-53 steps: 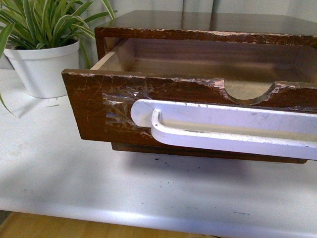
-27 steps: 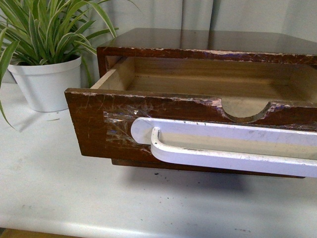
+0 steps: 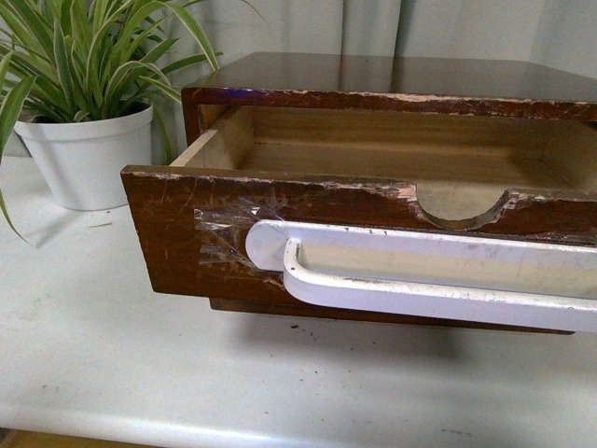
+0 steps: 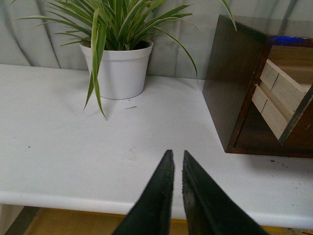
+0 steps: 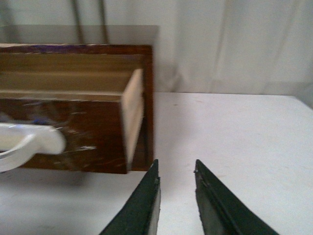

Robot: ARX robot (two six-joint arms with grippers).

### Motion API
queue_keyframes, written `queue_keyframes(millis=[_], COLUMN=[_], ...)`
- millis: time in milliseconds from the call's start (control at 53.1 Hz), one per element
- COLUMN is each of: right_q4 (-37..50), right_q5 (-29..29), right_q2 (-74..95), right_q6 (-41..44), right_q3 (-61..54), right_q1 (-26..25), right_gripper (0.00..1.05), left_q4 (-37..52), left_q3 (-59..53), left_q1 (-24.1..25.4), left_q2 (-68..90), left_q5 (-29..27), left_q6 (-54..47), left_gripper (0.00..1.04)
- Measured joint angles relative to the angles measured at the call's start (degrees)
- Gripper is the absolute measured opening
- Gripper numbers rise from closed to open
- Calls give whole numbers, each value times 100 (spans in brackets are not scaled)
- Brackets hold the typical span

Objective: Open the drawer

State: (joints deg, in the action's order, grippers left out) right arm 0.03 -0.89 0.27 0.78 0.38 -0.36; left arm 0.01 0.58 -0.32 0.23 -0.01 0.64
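The dark brown scuffed drawer (image 3: 187, 233) stands pulled out of its dark wood cabinet (image 3: 373, 75), its pale wood inside showing. A long white handle (image 3: 420, 271) is taped across its front, below a half-round notch (image 3: 462, 207). Neither gripper shows in the front view. My left gripper (image 4: 177, 155) is shut and empty over the white table, left of the cabinet (image 4: 234, 78). My right gripper (image 5: 176, 166) is open and empty, off the drawer's right end (image 5: 132, 117), with the handle's end (image 5: 29, 142) further off.
A spider plant in a white pot (image 3: 84, 154) stands on the white table (image 3: 112, 355) left of the cabinet; it also shows in the left wrist view (image 4: 120, 68). Pale curtains hang behind. The table's front edge (image 3: 233, 429) is close below the drawer.
Over the last second the front view tilted up slightly, so the drawer sits lower in the picture. In the last half second nothing visibly moved.
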Motion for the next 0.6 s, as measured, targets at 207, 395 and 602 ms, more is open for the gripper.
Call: queue_keyframes(millis=[207,395,602], right_q4=[-4,-4,-4], right_q5=[79,79,81], right_q2=[0,0,0], right_q6=[-9,-9,-9], right_q3=[0,0,0], right_q1=[13,15,15], right_gripper=[1,1,31], left_q4=[0,0,0], left_q3=[0,0,0], left_q1=[11,11,11], left_q2=[-2,0,-2], left_q5=[-11,-9,-9], left_q6=[-20,-20,-20], left_gripper=[4,7,44])
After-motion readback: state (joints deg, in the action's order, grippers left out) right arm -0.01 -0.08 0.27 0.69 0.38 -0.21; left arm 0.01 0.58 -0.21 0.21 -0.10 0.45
